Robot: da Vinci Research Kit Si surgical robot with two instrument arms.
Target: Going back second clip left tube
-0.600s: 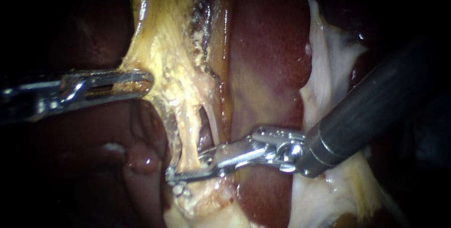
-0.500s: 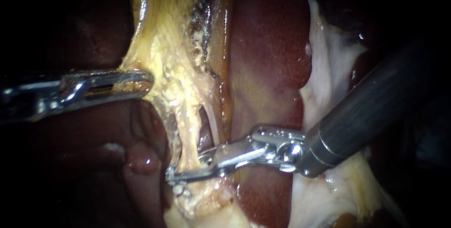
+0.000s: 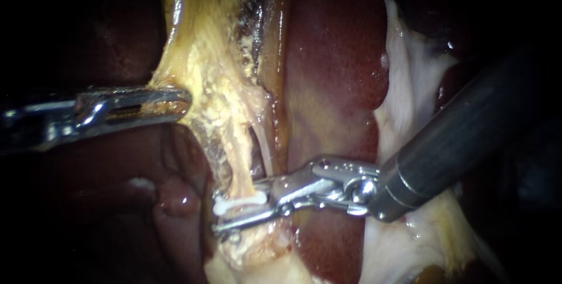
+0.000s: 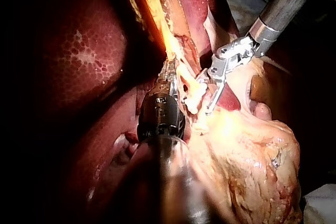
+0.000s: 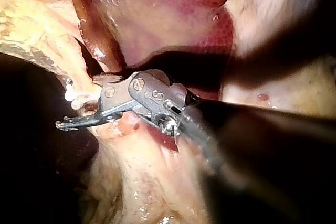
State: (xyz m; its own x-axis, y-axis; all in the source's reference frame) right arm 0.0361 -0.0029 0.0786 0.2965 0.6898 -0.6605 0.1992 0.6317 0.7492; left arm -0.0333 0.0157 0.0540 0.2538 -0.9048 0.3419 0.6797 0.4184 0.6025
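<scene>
- left tool point(image 3: 175, 103) clamped tight on yellow tissue point(image 3: 205, 67)
- right tool point(image 3: 225, 216) jaws apart, straddling the left tube point(image 3: 237, 167)
- white clip point(image 3: 237, 204) sits on that tube, between them

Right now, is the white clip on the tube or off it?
On. The white clip crosses the tube and hugs both its sides, right at the tip of the right instrument.

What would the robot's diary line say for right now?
left instrument: jaws shut on yellow tissue | right instrument: jaws open around white clip | clip sits across left tube
</scene>
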